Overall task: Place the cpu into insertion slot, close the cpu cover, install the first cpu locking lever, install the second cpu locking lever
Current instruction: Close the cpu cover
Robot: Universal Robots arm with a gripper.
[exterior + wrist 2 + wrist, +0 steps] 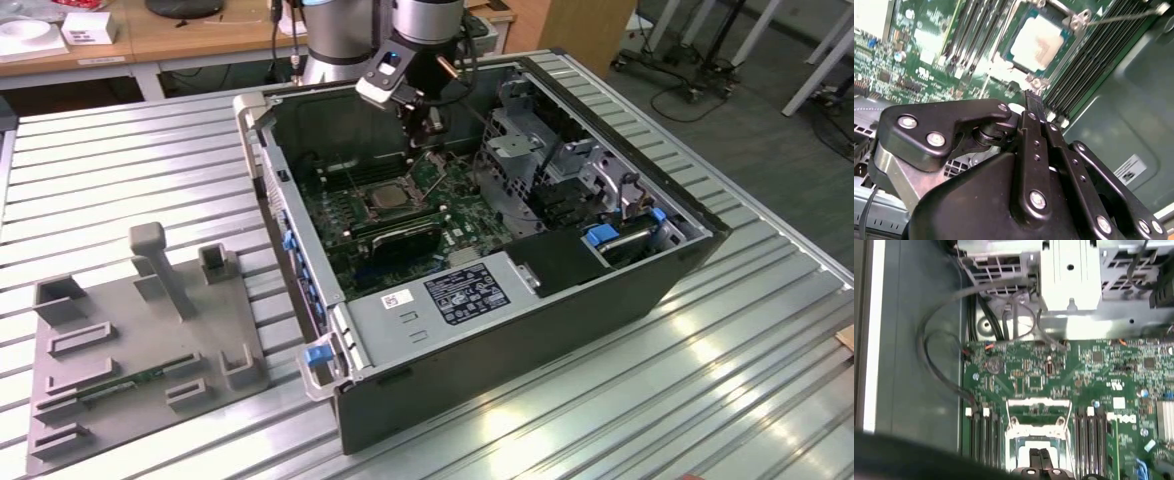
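While the cpu [1041, 42] sits in the insertion slot [1019, 65], the gripper [1032, 97] hangs near it over the board [919, 50], fingers [1030, 125] pressed together.

The arm [430, 15] is a smooth silver-grey tube with darker joints. Its gripper [1032, 100] is matte black, built of flat linkage bars pinned with round silver screws [1037, 199]. The narrow fingers [1032, 120] are black too.

That circuit board [919, 55] is bright green with little white markings, cpu [1041, 42] a dull silver-grey, memory slots [966, 35] black — same as the gripper [1032, 100]. Dark grey case [534, 330] has blue clips [316, 354], and the table [747, 380] is shiny silver with ribbed stripes.
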